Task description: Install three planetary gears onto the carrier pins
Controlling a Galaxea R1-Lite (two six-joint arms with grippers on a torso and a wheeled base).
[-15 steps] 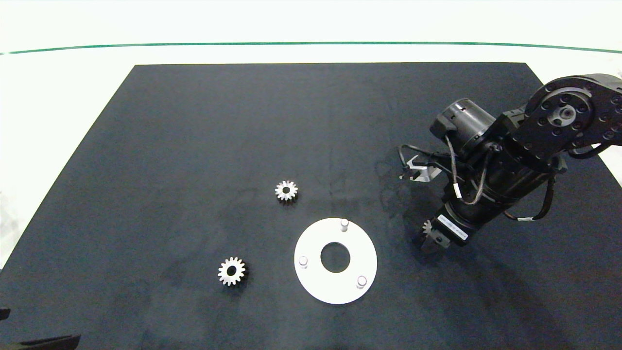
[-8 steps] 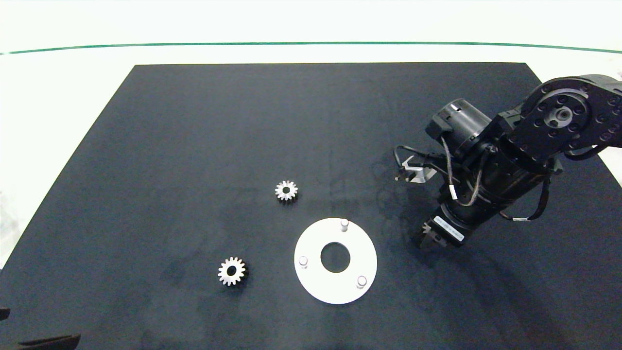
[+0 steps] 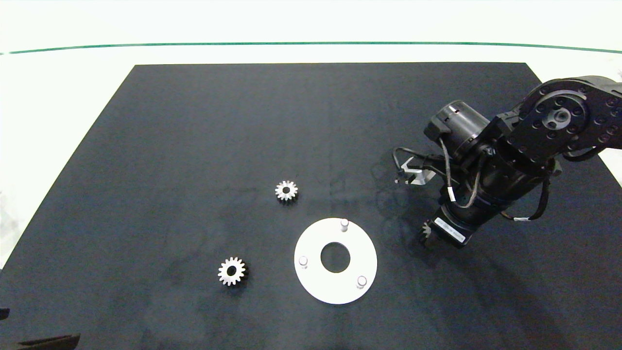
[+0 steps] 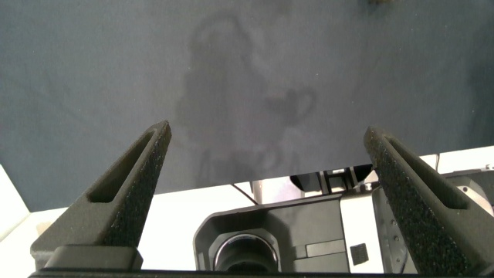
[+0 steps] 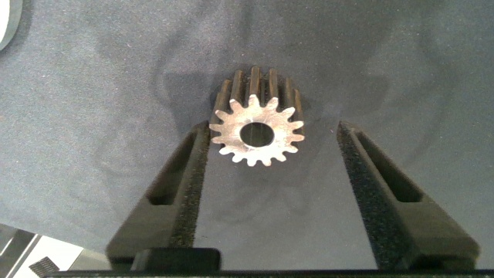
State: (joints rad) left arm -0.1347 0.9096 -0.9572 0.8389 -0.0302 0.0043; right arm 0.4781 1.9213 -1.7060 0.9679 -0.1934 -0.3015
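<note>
Dark right arm angles down, right gripper (image 5: 270, 166) spread wide around a planetary gear (image 5: 258, 133) (fingers apart from it).

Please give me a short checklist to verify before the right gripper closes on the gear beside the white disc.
1. Right gripper open: ok.
2. Gear between its fingers: ok, but nearer one finger, off-centre.
3. Gear lying flat on the mat: ok.
4. All three pins on the white disc free: ok.
5. Left gripper out of the way: ok, open at the mat's edge.
6. Fingers low enough to grip: ok.
</note>
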